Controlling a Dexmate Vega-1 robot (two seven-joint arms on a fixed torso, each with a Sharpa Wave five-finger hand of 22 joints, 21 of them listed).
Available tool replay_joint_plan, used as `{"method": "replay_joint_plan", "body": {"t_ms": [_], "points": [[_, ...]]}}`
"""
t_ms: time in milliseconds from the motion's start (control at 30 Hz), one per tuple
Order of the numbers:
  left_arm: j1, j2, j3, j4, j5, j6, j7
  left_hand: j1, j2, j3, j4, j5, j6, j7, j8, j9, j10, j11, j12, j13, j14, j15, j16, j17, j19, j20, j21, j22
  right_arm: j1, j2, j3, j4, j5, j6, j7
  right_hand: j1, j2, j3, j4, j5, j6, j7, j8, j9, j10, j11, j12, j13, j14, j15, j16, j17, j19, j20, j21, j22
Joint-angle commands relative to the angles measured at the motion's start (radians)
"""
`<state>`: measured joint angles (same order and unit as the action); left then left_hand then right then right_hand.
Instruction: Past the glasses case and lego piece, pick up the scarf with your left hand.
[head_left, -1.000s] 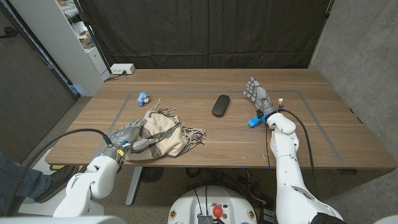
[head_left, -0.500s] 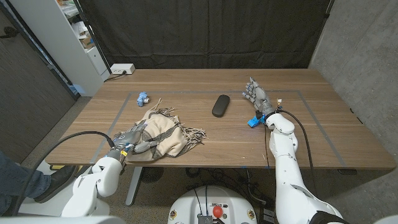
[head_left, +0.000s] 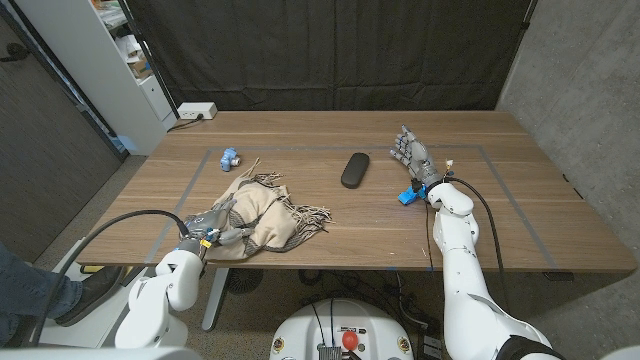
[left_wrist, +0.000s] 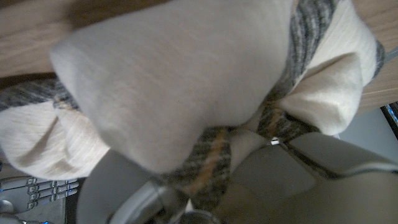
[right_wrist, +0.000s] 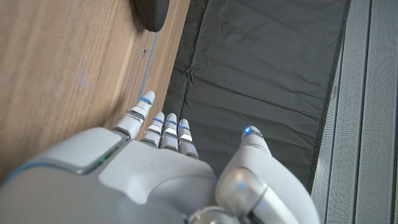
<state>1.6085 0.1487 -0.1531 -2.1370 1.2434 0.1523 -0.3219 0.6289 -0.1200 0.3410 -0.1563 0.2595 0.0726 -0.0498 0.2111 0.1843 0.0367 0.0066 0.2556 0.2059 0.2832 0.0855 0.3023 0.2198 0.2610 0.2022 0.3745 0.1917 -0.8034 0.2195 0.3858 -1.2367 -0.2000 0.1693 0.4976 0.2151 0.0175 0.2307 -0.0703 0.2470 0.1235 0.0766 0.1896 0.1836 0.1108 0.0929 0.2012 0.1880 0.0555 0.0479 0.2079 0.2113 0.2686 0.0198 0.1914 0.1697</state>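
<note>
The scarf (head_left: 262, 212) is cream and grey with a fringe, and it lies bunched up near the front edge of the wooden desk (head_left: 520, 215), on the robot's left side. The left robot hand (head_left: 217, 224) sits at the near end of the scarf, right by the desk's front edge, and is starting to close on the cloth. In the left wrist view the scarf (left_wrist: 186, 87) is bunched over the robot hand (left_wrist: 261, 186), with folds tucked between its grey fingers (left_wrist: 106, 186). A small blue and white toy (head_left: 231, 157) stands just past the scarf, close to its far fringe but not touching it. The black glasses case (head_left: 353, 169) lies near the middle of the desk, to the right of the scarf and well apart from it. The blue lego piece (head_left: 408, 195) lies further right, just beside the wrist of the right arm. The right robot hand (head_left: 411, 152) stands on its edge past the lego piece, fingers straight and holding nothing. In the right wrist view the right robot hand (right_wrist: 168, 168) points along the desk toward the end of the glasses case (right_wrist: 152, 14). A white power strip (head_left: 196, 111) sits on the far left corner of the desk.
</note>
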Motion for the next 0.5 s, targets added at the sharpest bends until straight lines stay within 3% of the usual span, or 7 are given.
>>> {"method": "replay_joint_plan", "body": {"t_ms": [33, 167, 467, 500], "points": [[-0.034, 0.016, 0.059, 0.044, 0.028, 0.071, -0.032, 0.066, 0.021, -0.010, -0.002, -0.001, 0.067, -0.006, 0.020, 0.006, 0.068, -0.012, 0.028, 0.011, 0.102, -0.026, 0.051, 0.050, 0.327, 0.009, 0.069, 0.032, 0.012, -0.004, 0.008, 0.023, 0.002, 0.008, 0.005, 0.002, 0.004, 0.005, -0.005, 0.006, 0.008, -0.002, 0.009, 0.005, 0.006, 0.000, -0.002, 0.005, 0.009, 0.003, 0.005, 0.004, 0.001, 0.006, 0.000, 0.002], [-0.040, 0.025, 0.073, 0.049, 0.040, 0.089, -0.041, 0.131, 0.041, -0.011, -0.005, -0.009, 0.125, -0.011, 0.030, 0.009, 0.126, -0.030, 0.056, 0.024, 0.161, -0.046, 0.094, 0.093, 0.410, -0.006, 0.106, 0.030, 0.016, -0.004, 0.010, 0.029, 0.001, 0.010, 0.005, 0.002, 0.004, 0.005, -0.006, 0.006, 0.006, -0.002, 0.008, 0.005, 0.006, -0.001, -0.002, 0.005, 0.008, 0.002, 0.005, 0.005, 0.002, 0.006, 0.000, 0.002], [-0.048, 0.032, 0.082, 0.065, 0.024, 0.102, -0.017, 0.292, 0.120, 0.007, -0.014, -0.044, 0.265, -0.012, 0.071, 0.025, 0.233, -0.062, 0.125, 0.074, 0.222, -0.056, 0.183, 0.199, 0.448, -0.047, 0.163, 0.058, 0.025, -0.005, 0.012, 0.043, -0.003, 0.011, 0.004, 0.001, 0.005, 0.004, -0.006, 0.006, 0.008, -0.003, 0.008, 0.005, 0.007, -0.001, -0.002, 0.005, 0.010, 0.003, 0.006, 0.005, 0.002, 0.007, 0.000, 0.002], [-0.051, 0.032, 0.085, 0.066, 0.029, 0.110, -0.021, 0.333, 0.134, 0.012, -0.019, -0.054, 0.288, -0.020, 0.080, 0.031, 0.245, -0.059, 0.140, 0.090, 0.226, -0.063, 0.199, 0.221, 0.448, -0.055, 0.176, 0.067, 0.026, -0.005, 0.011, 0.044, -0.004, 0.011, 0.004, 0.001, 0.005, 0.004, -0.006, 0.006, 0.008, -0.003, 0.008, 0.005, 0.007, 0.000, -0.002, 0.005, 0.010, 0.003, 0.006, 0.005, 0.002, 0.007, 0.000, 0.002]]}}
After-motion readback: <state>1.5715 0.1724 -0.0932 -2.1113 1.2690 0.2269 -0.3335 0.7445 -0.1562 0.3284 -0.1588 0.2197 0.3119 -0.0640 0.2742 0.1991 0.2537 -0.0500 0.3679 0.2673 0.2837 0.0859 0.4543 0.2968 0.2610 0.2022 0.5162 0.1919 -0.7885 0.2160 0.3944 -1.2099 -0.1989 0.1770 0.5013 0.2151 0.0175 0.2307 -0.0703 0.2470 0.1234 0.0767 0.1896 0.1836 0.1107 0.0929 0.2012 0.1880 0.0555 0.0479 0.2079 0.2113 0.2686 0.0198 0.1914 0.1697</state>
